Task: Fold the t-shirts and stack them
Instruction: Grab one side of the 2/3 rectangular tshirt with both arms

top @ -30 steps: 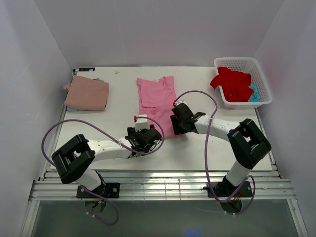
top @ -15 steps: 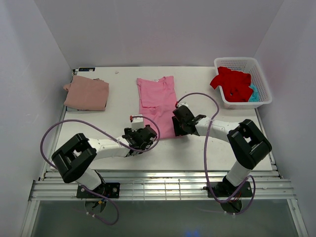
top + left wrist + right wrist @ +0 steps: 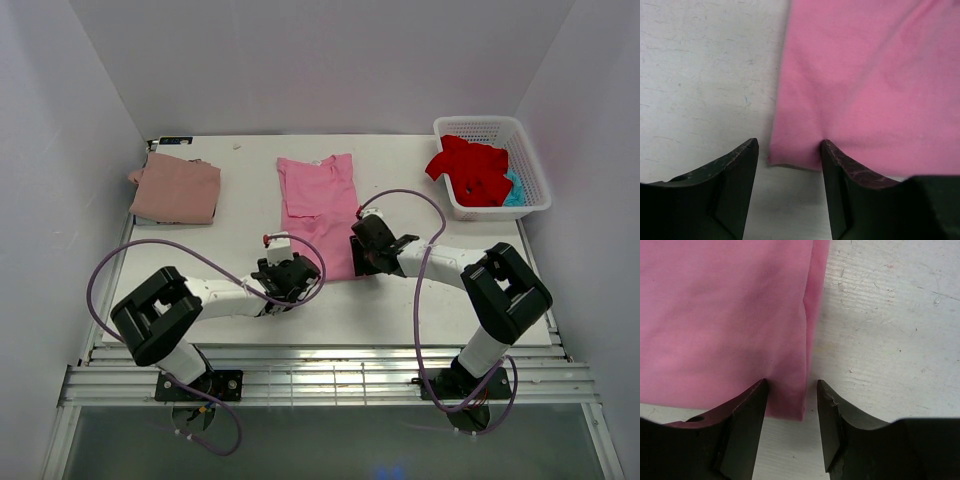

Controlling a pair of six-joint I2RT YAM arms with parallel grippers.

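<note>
Right now you have a scuffed white surface closed in by pale walls. The bright pink t-shirt lies flat on it, its long axis running straight away from the fingers, with the hem nearest them and the neck at the far end. Your left fingers stand apart astride the hem's left corner and your right fingers stand apart astride its right corner, neither pair closed on the cloth.

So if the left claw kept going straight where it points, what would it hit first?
The left gripper would probably meet the near corner of the bright pink cloth t-shirt, lying between its open jaws; its height above the cloth is unclear.
</note>
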